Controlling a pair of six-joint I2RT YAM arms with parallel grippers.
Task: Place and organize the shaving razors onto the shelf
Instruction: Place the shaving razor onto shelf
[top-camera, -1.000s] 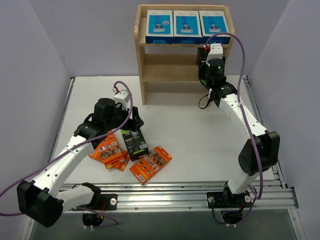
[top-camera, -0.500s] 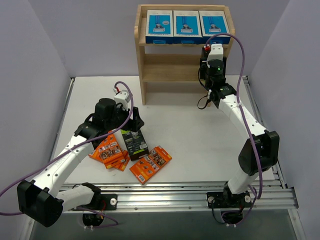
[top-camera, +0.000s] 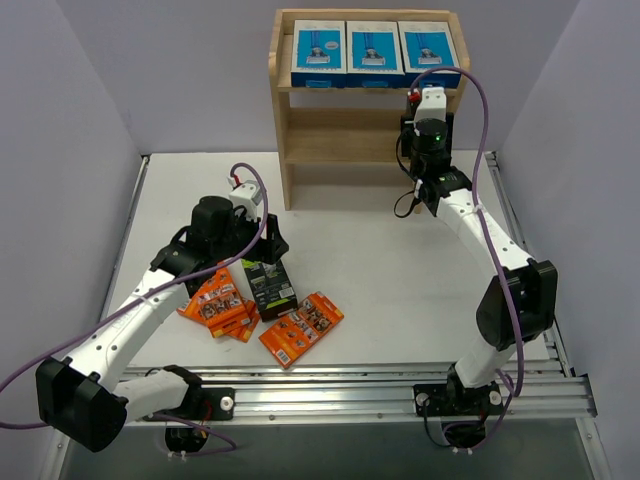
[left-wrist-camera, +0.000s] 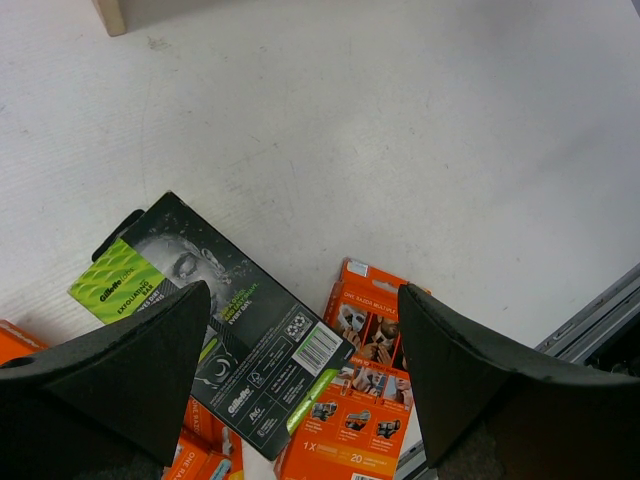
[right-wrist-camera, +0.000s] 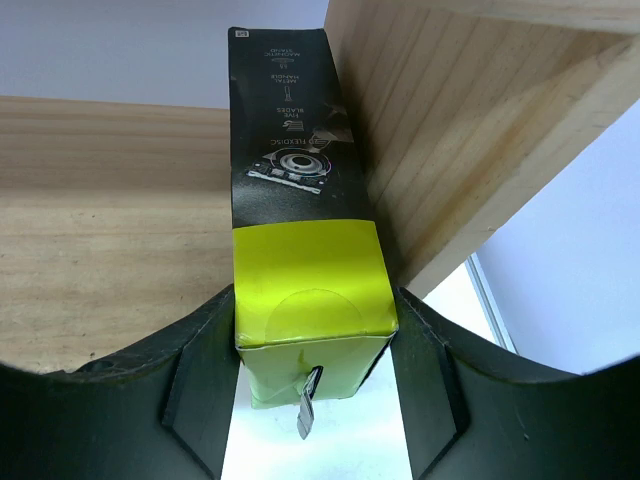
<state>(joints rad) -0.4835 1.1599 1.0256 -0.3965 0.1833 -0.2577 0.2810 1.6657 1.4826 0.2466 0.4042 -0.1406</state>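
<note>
white table (top-camera: 380, 260), lilac walls (top-camera: 80, 120), left jaws wide over orange packs (left-wrist-camera: 360, 420), right jaws holding lime-black box (right-wrist-camera: 300, 250) at shelf (top-camera: 330, 135)

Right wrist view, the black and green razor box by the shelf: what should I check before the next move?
1. Grip: right gripper shut on black-and-lime box: ok.
2. Box clear of shelf side panel: cannot tell, very close.
3. Box resting on a tier: cannot tell.
4. Three blue boxes lined up on top tier: ok.
5. Other arm: left gripper open, empty, over second black box: ok.
</note>
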